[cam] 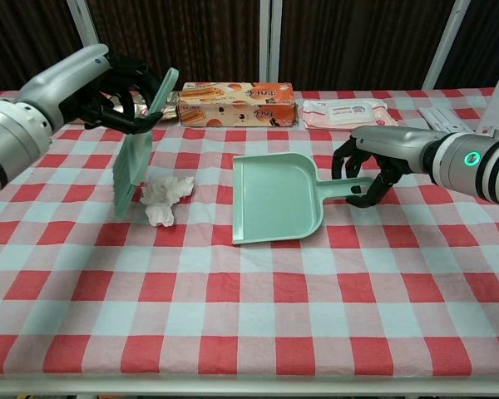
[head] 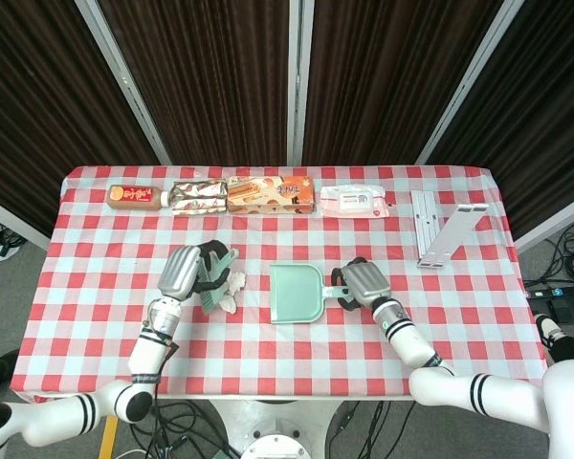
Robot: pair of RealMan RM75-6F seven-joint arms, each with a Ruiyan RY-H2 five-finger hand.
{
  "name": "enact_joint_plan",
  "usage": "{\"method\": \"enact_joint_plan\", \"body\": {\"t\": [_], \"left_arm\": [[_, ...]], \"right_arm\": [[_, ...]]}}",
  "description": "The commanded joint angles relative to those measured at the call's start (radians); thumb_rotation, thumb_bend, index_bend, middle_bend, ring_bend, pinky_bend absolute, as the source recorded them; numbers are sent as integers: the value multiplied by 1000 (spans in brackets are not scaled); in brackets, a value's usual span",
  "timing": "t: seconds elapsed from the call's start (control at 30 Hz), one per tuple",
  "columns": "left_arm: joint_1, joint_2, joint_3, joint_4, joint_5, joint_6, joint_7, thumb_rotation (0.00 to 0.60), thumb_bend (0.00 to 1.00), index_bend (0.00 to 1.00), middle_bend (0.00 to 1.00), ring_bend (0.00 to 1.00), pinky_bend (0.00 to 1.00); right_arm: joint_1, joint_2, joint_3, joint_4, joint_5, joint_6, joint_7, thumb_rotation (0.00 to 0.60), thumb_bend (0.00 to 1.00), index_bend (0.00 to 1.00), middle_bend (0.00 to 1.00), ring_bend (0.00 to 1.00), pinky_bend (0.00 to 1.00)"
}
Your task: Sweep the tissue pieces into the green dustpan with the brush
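Note:
A pale green brush (cam: 135, 158) hangs bristles-down, gripped by my left hand (cam: 108, 87) at the left of the table. A clump of white tissue pieces (cam: 166, 198) lies on the cloth just right of the bristles, touching or nearly touching them. The green dustpan (cam: 274, 199) lies flat right of the tissue with its open edge toward it and a small gap between. My right hand (cam: 370, 162) grips its handle. In the head view the left hand (head: 184, 273), brush (head: 214, 284), tissue (head: 232, 293), dustpan (head: 295, 293) and right hand (head: 359, 283) line up in a row.
Along the back edge of the checked table (head: 459, 316) lie a brown bottle (head: 134, 197), a silver packet (head: 199, 196), an orange biscuit box (head: 270, 193) and a wipes pack (head: 354, 199). A white folding stand (head: 445, 225) sits at the back right.

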Motion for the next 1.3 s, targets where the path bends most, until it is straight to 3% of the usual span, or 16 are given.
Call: {"method": "enact_joint_plan", "body": {"t": [0.03,0.27,0.57,0.97,1.3], "left_arm": [[21,36,25,5,19,1,-5,600,477,485,512,628,895],[26,49,32,47,28,-20,-56,600,477,484,511,627,891],[-22,-29,32,194,78,-43,-98,600,478,483,512,627,882],[-92,-104,6,286,84,-92,-133,600,480,483,512,627,880],[-71,-80,19,274,78,-86,-134,600,480,483,512,627,880]], "right_arm": [[57,46,11,-37,111,-79,-35,600,373,620,569,284,171],[183,95,-16,-67,319,-135,-111,600,373,620,571,284,161],[316,94,-59,-52,521,-161,-145,600,376,620,572,284,148],[447,62,-114,-17,681,-127,-185,600,377,621,573,284,129],[467,33,-127,40,732,-138,-164,600,382,622,572,284,120]]}}
